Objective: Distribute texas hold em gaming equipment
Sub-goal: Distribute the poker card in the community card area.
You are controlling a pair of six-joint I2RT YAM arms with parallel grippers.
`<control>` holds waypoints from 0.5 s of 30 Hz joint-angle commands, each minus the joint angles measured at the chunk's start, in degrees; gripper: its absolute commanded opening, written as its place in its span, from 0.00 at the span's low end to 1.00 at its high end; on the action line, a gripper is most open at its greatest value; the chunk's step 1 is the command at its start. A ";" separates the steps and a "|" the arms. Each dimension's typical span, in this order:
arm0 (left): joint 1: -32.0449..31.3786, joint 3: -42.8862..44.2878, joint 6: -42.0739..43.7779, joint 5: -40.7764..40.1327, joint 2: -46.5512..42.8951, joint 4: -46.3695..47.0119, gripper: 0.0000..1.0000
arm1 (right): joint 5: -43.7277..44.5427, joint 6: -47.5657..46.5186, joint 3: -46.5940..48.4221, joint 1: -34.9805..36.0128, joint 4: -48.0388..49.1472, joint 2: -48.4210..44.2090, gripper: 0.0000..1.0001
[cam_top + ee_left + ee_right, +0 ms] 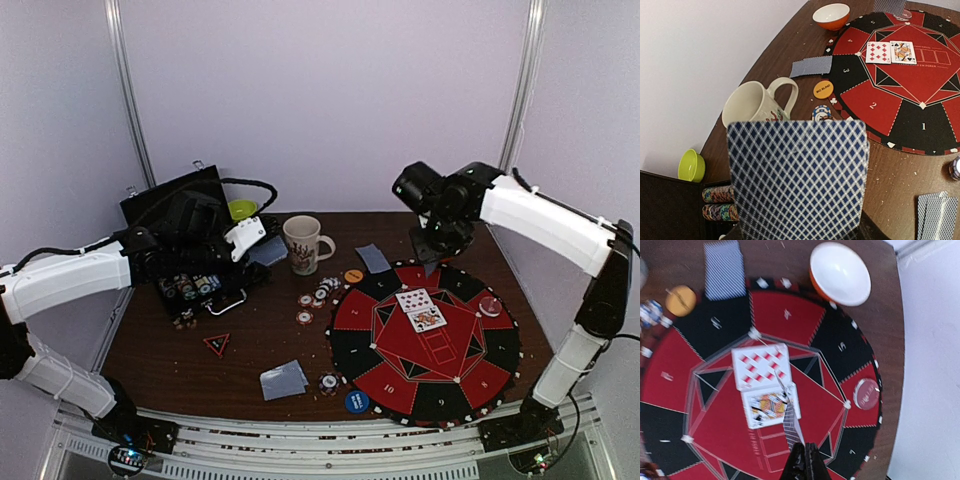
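Note:
My left gripper (250, 237) hovers over the open black case, shut on blue-diamond-backed playing cards (797, 175) that fill the left wrist view and hide its fingers. My right gripper (805, 462) is shut on a single card (793, 426), held edge-on above the red-and-black poker mat (400, 385). Two face-up cards lie at the mat's centre, a diamonds card (761, 366) and a court card (770, 407). Striped chips (318, 295) lie between mug and mat. An orange button (353, 276), a blue button (357, 401) and a clear disc (490, 306) sit around the mat.
A white mug (303, 243) stands at mid-table. The black case (190, 250) holds rows of chips (717, 202). A green bowl (691, 165) sits behind it, and an orange-rimmed bowl (840, 272) sits past the mat. Face-down cards (283, 379) lie near the front, with others (373, 258) by the mat.

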 commanded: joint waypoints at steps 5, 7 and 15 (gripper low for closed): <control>-0.24 -0.22 0.24 0.33 -1.27 3.03 0.52 | 8.35 7.93 -15.36 1.95 -14.30 7.49 0.00; -0.24 -0.11 0.20 0.44 -1.32 3.03 0.52 | 7.80 8.16 -17.80 2.96 -14.18 9.64 0.00; -0.21 -0.26 0.29 0.15 -1.25 3.05 0.52 | 1.76 1.51 -20.86 8.99 -4.28 18.73 0.00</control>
